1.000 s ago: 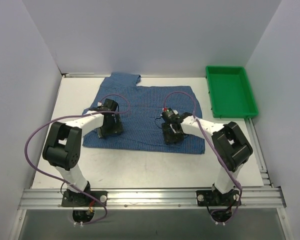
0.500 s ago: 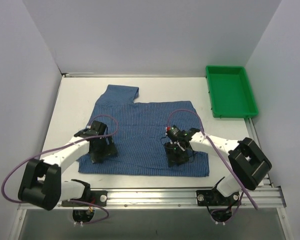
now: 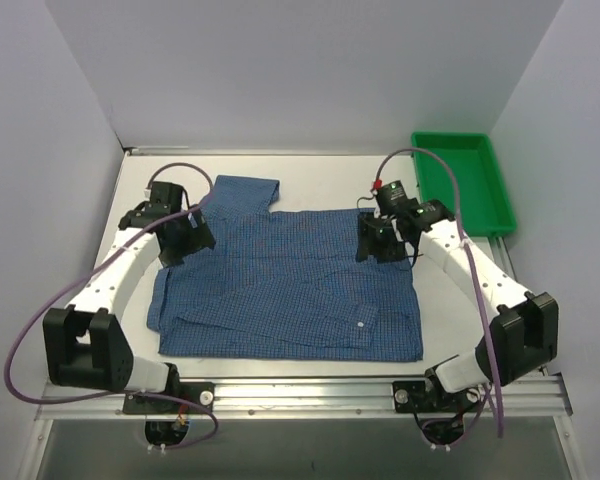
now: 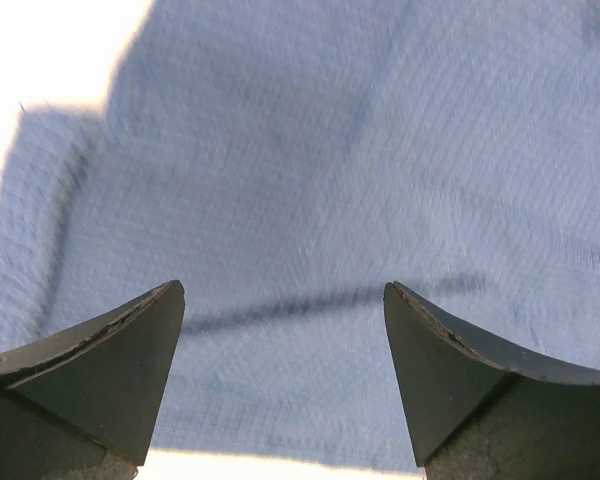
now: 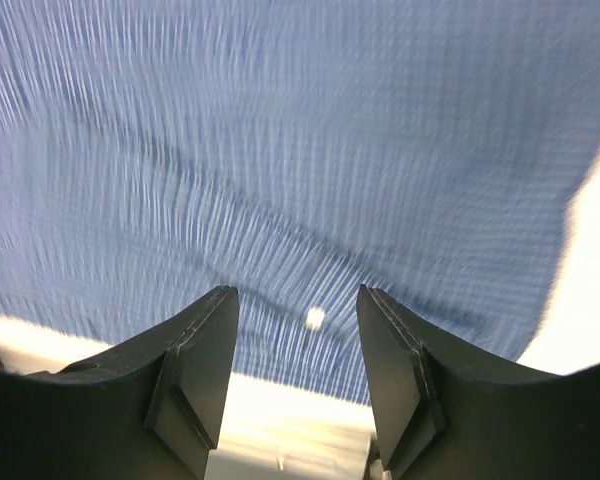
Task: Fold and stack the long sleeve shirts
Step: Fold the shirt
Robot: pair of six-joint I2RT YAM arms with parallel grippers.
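Observation:
One blue fine-checked long sleeve shirt (image 3: pixel 290 280) lies spread flat on the white table, a sleeve folded across its lower part with a white button on the cuff (image 3: pixel 361 324). My left gripper (image 3: pixel 180 240) is open and empty over the shirt's far left edge; the cloth (image 4: pixel 310 200) fills its view. My right gripper (image 3: pixel 380 243) is open and empty over the shirt's far right corner; its blurred view shows cloth (image 5: pixel 280 150) and a white button (image 5: pixel 315 317) between the fingers.
A green tray (image 3: pixel 463 183) stands at the far right corner of the table (image 3: pixel 310 170). Grey walls close the left, back and right. A metal rail (image 3: pixel 300 390) runs along the near edge by the arm bases.
Both grippers pulled the shirt toward the near edge, rose, and moved back to its far corners. The shirt now lies nearer and flatter, with a sleeve across the front.

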